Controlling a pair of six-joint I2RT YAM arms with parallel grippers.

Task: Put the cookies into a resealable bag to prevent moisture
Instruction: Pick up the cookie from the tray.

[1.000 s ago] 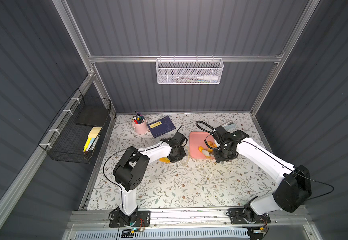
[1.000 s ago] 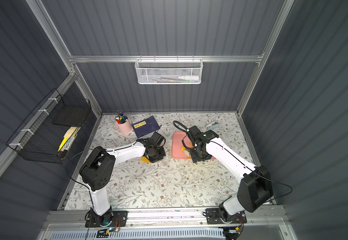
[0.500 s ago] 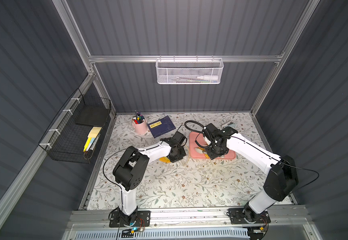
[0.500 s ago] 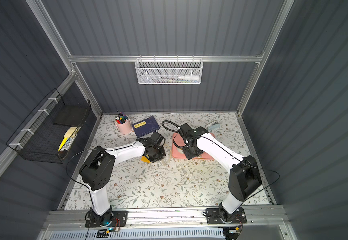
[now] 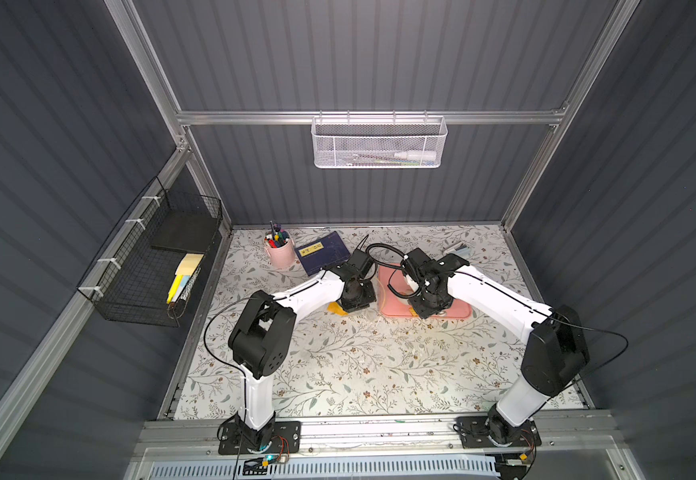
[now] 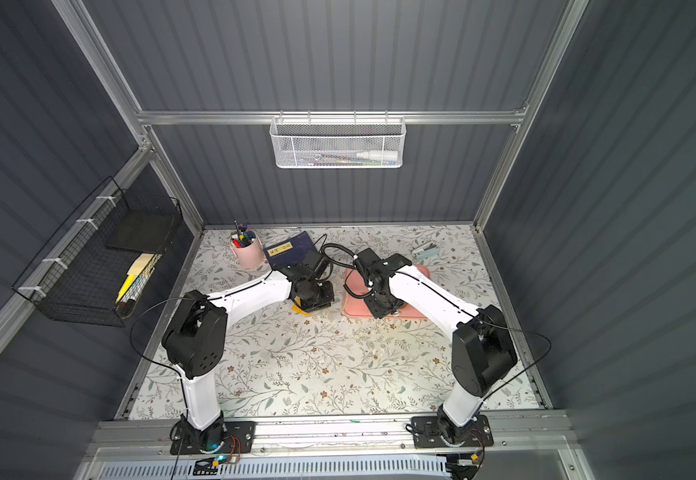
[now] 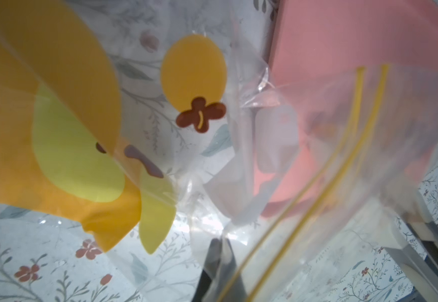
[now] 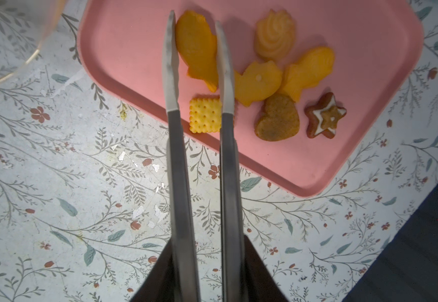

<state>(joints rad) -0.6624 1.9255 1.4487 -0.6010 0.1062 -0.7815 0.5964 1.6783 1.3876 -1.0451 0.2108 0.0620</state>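
Right jaws: narrowly spread astride fish-shaped cookie [image 8: 197,49] on pink tray [image 8: 369,52], long axis along them, contact unclear | Left jaws: pressed together on resealable bag [image 7: 304,162] beside tray.

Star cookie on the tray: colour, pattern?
Reddish-brown star cookie with a white star band around a smaller brown centre star. Clearest in the right wrist view.

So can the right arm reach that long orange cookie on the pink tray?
Probably yes: the right gripper straddles the long orange cookie on the pink tray, nothing blocking it.
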